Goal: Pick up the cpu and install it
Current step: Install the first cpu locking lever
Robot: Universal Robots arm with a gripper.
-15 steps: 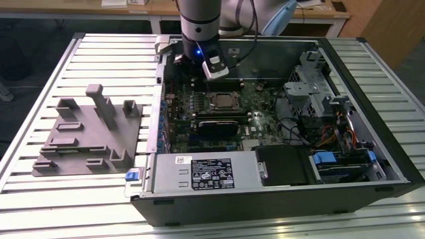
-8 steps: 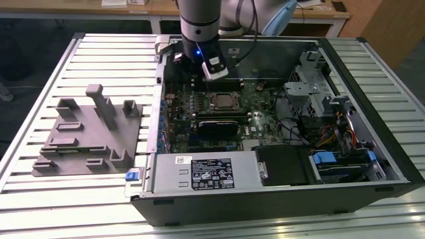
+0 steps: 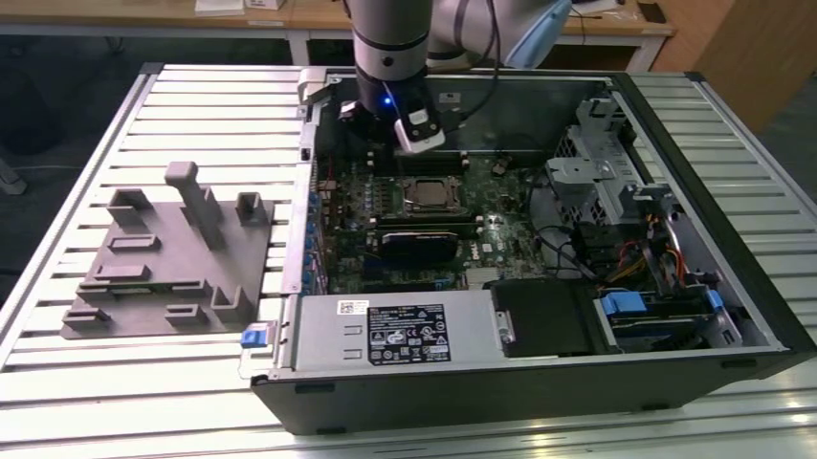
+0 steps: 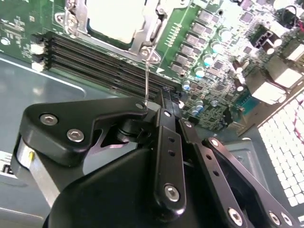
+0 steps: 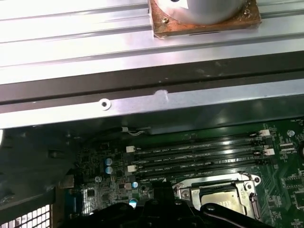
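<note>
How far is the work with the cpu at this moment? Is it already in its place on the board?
Done, it seems: a square silver chip, likely the cpu, lies flat in the socket frame on the green board, also seen in both wrist views. In hand: the gripper carries nothing I can see and hangs above the board beside the memory slots. Left: I cannot tell whether the socket frame is latched.

Open room is left above the socket (image 3: 426, 194) at the middle of the motherboard (image 3: 383, 234). It is hemmed by memory slots (image 5: 199, 156) toward the case's rear wall (image 3: 537, 100), a black card (image 3: 415, 244) toward the front, and what is probably the drive cage (image 3: 613, 196) at the exterior view's right.
</note>
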